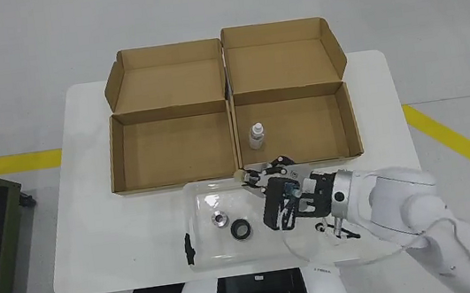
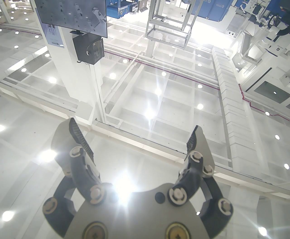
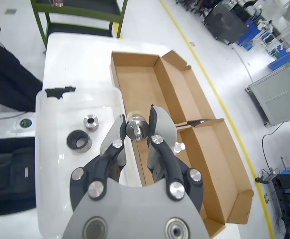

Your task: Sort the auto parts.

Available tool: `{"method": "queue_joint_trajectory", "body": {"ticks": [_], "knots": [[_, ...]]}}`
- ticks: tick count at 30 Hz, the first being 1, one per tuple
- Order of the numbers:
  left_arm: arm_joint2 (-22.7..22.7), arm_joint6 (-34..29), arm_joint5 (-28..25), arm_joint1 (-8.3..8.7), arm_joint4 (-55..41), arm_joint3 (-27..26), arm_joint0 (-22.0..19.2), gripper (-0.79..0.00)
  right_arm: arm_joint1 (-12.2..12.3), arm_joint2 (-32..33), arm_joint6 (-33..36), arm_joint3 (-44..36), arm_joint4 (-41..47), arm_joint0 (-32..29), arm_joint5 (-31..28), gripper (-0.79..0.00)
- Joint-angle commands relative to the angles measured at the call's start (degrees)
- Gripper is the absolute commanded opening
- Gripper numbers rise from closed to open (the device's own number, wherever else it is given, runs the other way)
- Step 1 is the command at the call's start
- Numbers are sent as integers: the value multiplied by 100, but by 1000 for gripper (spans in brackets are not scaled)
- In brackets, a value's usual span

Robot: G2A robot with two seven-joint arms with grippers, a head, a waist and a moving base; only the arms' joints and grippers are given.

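My right gripper (image 3: 137, 123) is shut on a silver stepped metal part (image 3: 136, 131). In the top view this gripper (image 1: 255, 178) holds the metal part (image 1: 244, 177) over the far rim of the clear plastic tray (image 1: 195, 193), close to where the two boxes meet. A small silver bushing (image 3: 91, 122) and a black ring (image 3: 78, 141) lie in the tray (image 3: 45, 97), the bushing (image 1: 218, 219) beside the ring (image 1: 241, 229). My left gripper (image 2: 133, 133) is open, holds nothing and points up at a ceiling.
Two open cardboard boxes stand side by side beyond the tray. The left box (image 1: 172, 146) holds nothing. The right box (image 1: 304, 128) holds a small white bottle (image 1: 256, 134). Black tape (image 1: 189, 249) sticks to the tray's near left rim.
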Motion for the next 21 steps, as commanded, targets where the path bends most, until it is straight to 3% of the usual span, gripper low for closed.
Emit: {"method": "queue_joint_trajectory", "body": {"ticks": [1,4,11,21], "knots": [[0,0,0,0,0,0,0,0,-12,35,-598,120,91,-50,-39,-785],[0,0,0,0,0,0,0,0,-32,73,-1235,349,403,-72,-217,-785],[0,0,0,0,0,0,0,0,-77,168,-2036,644,722,-98,-296,-785],[0,0,0,0,0,0,0,0,-118,326,-2605,860,929,-146,-459,-785]]}}
